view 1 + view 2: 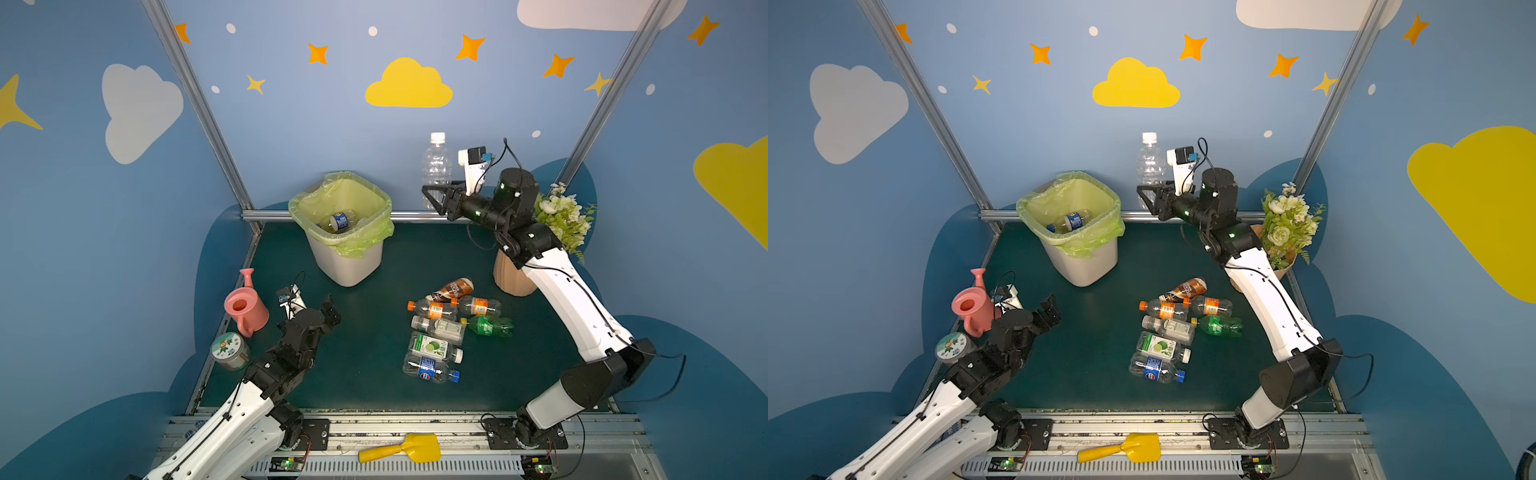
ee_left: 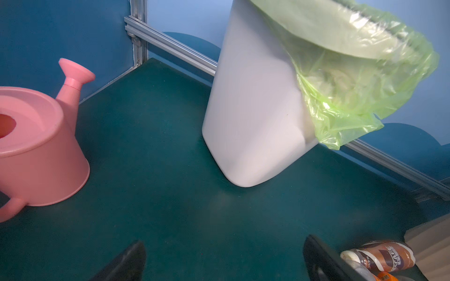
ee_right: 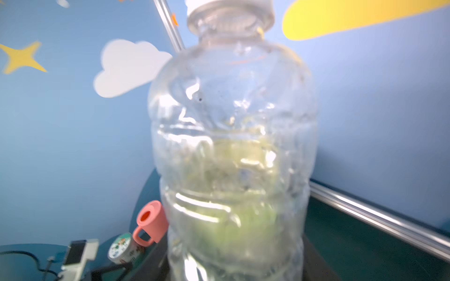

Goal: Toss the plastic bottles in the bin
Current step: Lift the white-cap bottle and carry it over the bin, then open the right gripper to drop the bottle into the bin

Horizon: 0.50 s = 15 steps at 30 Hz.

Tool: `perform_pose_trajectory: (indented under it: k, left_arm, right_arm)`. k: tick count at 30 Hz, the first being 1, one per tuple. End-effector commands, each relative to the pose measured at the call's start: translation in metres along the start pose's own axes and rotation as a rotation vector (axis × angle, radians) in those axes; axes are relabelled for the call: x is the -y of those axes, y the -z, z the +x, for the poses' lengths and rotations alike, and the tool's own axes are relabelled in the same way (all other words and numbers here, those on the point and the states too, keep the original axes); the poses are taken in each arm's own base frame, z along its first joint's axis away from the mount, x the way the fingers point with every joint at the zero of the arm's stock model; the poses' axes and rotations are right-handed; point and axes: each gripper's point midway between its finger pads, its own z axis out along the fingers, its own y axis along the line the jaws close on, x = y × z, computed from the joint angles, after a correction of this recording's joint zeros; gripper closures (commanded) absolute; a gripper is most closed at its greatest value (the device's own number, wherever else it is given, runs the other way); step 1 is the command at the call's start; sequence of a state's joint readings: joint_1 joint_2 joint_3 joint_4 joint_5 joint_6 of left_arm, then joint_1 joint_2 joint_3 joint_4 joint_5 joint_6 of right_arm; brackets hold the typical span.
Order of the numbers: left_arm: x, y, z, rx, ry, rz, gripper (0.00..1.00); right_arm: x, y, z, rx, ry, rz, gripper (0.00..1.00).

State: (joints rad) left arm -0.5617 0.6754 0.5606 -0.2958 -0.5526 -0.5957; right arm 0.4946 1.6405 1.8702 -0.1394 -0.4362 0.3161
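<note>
Clamped jaws of the right gripper (image 1: 434, 198) pinch the lower body of a clear white-capped bottle (image 1: 436, 166), holding it upright and raised off the green mat (image 1: 365, 374), near the back rail and to the right of the bin (image 1: 345, 266). Jaws of the left gripper (image 1: 332, 311) stand spread wide with nothing between them, low over the mat beside the pink watering can (image 1: 245, 309). One blue-labelled bottle (image 1: 340, 221) lies inside the bin's yellow-green liner, while seven more bottles (image 1: 440, 332) lie clustered on the mat in front of the tan flowerpot (image 1: 511, 278), well apart from both grippers.
</note>
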Motion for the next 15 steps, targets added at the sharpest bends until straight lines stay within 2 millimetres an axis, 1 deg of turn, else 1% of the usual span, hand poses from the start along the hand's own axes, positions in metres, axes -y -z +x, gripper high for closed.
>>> perform_pose_trajectory:
  k: [1, 3, 5, 6, 7, 8, 10, 11, 12, 13, 15]
  left_arm:
    - [-0.006, 0.000, 0.002, -0.002, -0.011, -0.017, 0.00]
    - [-0.005, 0.000, 0.003, -0.004, -0.012, -0.015, 0.00]
    - [-0.006, 0.001, 0.002, -0.002, -0.007, -0.016, 0.00]
    - [-0.005, 0.001, 0.000, -0.001, -0.007, -0.016, 0.00]
    - [-0.004, 0.002, -0.001, -0.002, -0.007, -0.014, 0.00]
    - [-0.003, 0.003, -0.003, -0.003, -0.012, -0.014, 0.00]
    - [-0.002, 0.004, -0.005, -0.008, -0.019, -0.015, 0.00]
    - [-0.002, 0.004, -0.005, -0.011, -0.018, -0.016, 0.00]
    - [-0.002, 0.004, -0.004, -0.017, -0.019, -0.014, 0.00]
    - [-0.001, 0.004, -0.004, -0.020, -0.018, -0.013, 0.00]
    - [-0.002, 0.005, -0.004, -0.022, -0.013, -0.013, 0.00]
  right_arm:
    - [-0.027, -0.043, 0.009, -0.037, -0.075, -0.163, 0.47]
    - [-0.036, -0.077, 0.028, -0.098, -0.113, -0.225, 0.44]
    - [-0.041, -0.107, 0.050, -0.178, -0.173, -0.287, 0.38]
    - [-0.037, -0.122, 0.063, -0.223, -0.206, -0.281, 0.36]
    - [-0.035, -0.128, 0.067, -0.237, -0.209, -0.273, 0.32]
    - [-0.023, -0.136, 0.074, -0.240, -0.212, -0.236, 0.29]
    - [0.000, -0.142, 0.071, -0.208, -0.252, -0.183, 0.26]
    - [0.010, -0.143, 0.066, -0.187, -0.285, -0.170, 0.23]
    - [0.017, -0.143, 0.063, -0.173, -0.298, -0.161, 0.18]
    - [0.020, -0.140, 0.058, -0.157, -0.292, -0.145, 0.14]
    - [0.019, -0.129, 0.046, -0.139, -0.239, -0.108, 0.08]
